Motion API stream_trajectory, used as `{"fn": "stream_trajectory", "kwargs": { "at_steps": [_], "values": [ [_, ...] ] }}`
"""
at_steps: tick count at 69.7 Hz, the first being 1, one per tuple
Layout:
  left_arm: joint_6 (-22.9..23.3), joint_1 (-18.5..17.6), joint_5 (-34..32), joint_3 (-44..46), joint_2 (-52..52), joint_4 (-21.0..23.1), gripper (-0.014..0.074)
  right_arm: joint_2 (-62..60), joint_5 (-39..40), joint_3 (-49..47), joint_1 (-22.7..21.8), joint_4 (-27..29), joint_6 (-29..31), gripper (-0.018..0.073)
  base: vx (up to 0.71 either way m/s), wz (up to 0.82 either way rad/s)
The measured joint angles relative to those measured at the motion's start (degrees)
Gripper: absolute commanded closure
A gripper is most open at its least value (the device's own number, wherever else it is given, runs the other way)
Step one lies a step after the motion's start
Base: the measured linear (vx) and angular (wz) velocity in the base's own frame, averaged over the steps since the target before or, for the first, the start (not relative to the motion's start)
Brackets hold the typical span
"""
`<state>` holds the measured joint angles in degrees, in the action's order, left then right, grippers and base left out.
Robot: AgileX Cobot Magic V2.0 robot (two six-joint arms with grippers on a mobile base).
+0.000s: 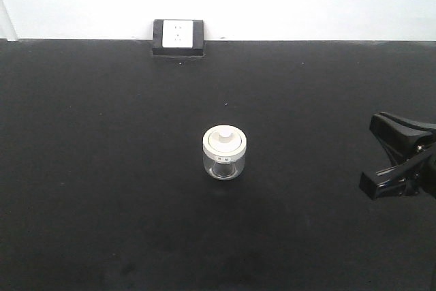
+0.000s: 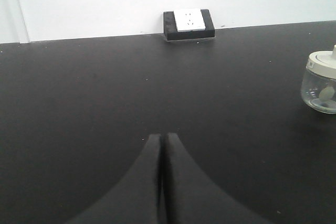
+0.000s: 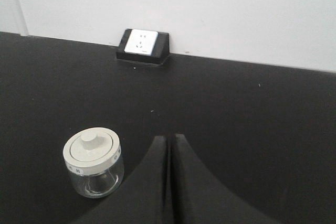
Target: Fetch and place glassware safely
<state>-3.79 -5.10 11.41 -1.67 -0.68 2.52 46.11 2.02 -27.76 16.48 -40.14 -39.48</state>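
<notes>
Right gripper [image 3: 169,139], lower centre of its wrist view: jaws pressed together, holding nothing. Left gripper [image 2: 160,137], lower centre of its own view: jaws likewise closed and empty. Glass jar [image 1: 224,152] with cream lid [image 1: 224,140] stands upright at centre of the black table [image 1: 102,168]; wall socket [image 1: 178,35] at upper centre.

Lidded clear glass jar [image 1: 224,154] stands upright mid-table.

small label [image 1: 223,157] on jar lid rim, print unreadable
</notes>
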Motion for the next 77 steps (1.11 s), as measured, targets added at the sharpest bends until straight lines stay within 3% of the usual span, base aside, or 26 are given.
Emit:
{"fn": "stream_trajectory", "kwargs": {
  "at_steps": [6, 13, 20, 26, 36, 60, 77],
  "values": [
    [0.0, 0.0, 0.0, 0.0, 0.0, 0.0, 0.0603, 0.0, -2.0, 0.0, 0.0, 9.7, 9.4, 0.0563, 0.0, 0.0],
    [0.0, 0.0, 0.0, 0.0, 0.0, 0.0, 0.0603, 0.0, -4.1, 0.0, 0.0, 22.2, 24.7, 0.0563, 0.0, 0.0],
    [0.0, 0.0, 0.0, 0.0, 0.0, 0.0, 0.0603, -0.9, -4.8, 0.4, 0.0, 30.4, 36.2, 0.0563, 0.0, 0.0],
    [0.0, 0.0, 0.0, 0.0, 0.0, 0.0, 0.0603, -3.0, -4.7, 1.8, 0.0, 34.3, 41.3, 0.0563, 0.0, 0.0],
    [0.0, 0.0, 0.0, 0.0, 0.0, 0.0, 0.0603, -8.9, -4.4, 7.3, -1.2, 36.2, 42.2, 0.0563, 0.0, 0.0],
    [0.0, 0.0, 0.0, 0.0, 0.0, 0.0, 0.0603, -23.7, -4.3, 18.1, -12.2, 36.9, 38.0, 0.0563, 0.0, 0.0],
    [0.0, 0.0, 0.0, 0.0, 0.0, 0.0, 0.0603, -32.6, -4.3, 25.0, -13.8, 36.9, 38.1, 0.0563, 0.0, 0.0]
  ]
}}
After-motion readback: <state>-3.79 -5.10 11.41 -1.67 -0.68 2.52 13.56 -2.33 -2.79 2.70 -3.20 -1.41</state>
